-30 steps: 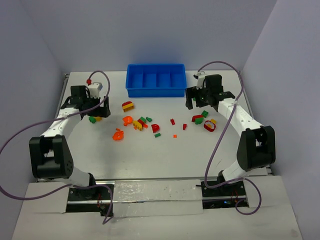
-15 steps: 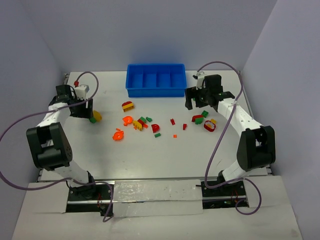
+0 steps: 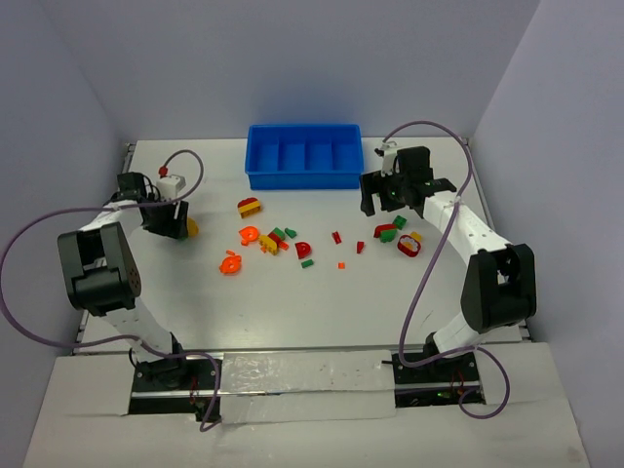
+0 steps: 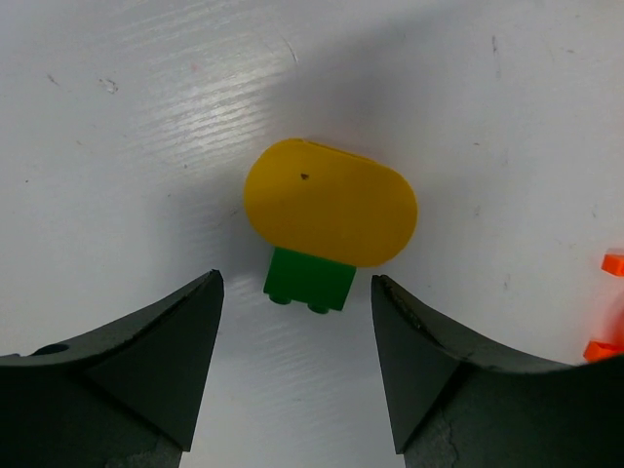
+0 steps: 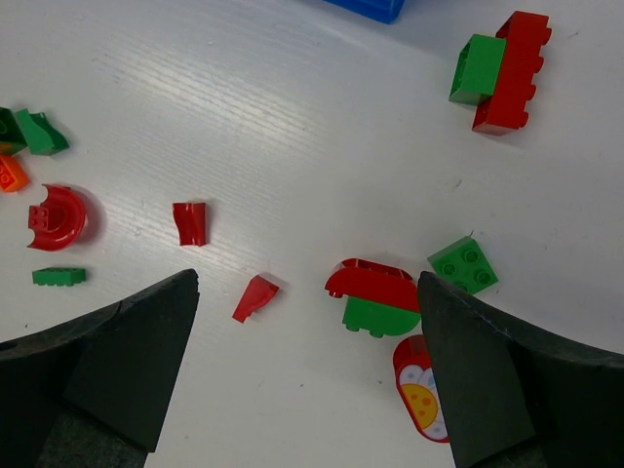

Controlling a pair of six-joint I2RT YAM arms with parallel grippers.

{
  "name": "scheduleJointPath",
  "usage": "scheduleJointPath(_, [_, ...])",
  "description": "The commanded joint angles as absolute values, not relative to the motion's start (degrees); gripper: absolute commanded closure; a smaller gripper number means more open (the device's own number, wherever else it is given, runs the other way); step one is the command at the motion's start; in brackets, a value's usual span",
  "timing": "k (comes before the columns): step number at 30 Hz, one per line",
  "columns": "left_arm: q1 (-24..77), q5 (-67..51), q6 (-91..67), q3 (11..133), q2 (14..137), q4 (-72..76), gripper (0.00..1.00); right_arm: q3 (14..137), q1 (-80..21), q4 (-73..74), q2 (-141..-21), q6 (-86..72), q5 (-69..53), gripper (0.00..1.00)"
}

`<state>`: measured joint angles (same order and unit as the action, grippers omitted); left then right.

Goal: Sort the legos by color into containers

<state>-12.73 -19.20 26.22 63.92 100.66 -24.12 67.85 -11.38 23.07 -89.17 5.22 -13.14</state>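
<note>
**Desk:** Where do the pieces lie?

**Operator:** I see the small red, green, orange and yellow plastic legos (image 3: 283, 239) scattered over the white table (image 3: 292, 322). They are on the near side of the bright blue four-compartment plastic tray (image 3: 304, 156), which sits at the far edge between my two arms.

**Desk:** And the left arm?

**Operator:** My left arm (image 3: 97, 268) reaches to the left end of the scatter, low over the table, its jaws spread apart. On the wrist camera, a small green brick (image 4: 309, 279) lies between the two tips, clear of both. A flat yellow oval piece (image 4: 330, 202) covers its far end.

**Desk:** The right?

**Operator:** My right arm (image 3: 463, 229) hangs over the right-hand cluster, near the tray's right end, jaws wide apart and gripping nothing. Between them I see a red arch on a green half-round piece (image 5: 375, 297), with a small red wedge (image 5: 255, 297) just beside it.
</note>
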Motion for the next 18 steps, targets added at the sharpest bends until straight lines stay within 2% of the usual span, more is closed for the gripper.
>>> scheduleJointPath(1, [-12.7, -20.2, 27.0, 63.7, 103.0, -18.5, 0.31, 70.0, -11.8, 23.6, -89.7, 5.7, -12.8, 0.0])
scheduleJointPath(5, [-12.7, -20.9, 27.6, 62.3, 103.3, -16.3, 0.35, 70.0, -11.8, 23.6, -89.8, 5.6, -12.6, 0.0])
scheduleJointPath(8, [-12.7, -25.4, 29.9, 61.3, 103.0, -15.8, 0.5, 70.1, -11.8, 23.7, -90.2, 5.6, -12.4, 0.0])
scheduleJointPath(14, [-12.7, -28.0, 29.9, 58.6, 101.9, -11.2, 0.51, 70.6, -11.9, 24.1, -90.4, 5.7, -12.4, 0.0])
scheduleJointPath(18, [-12.7, -28.4, 30.7, 59.2, 102.5, -11.4, 0.61, 70.8, -11.9, 24.3, -90.4, 5.7, -12.4, 0.0])
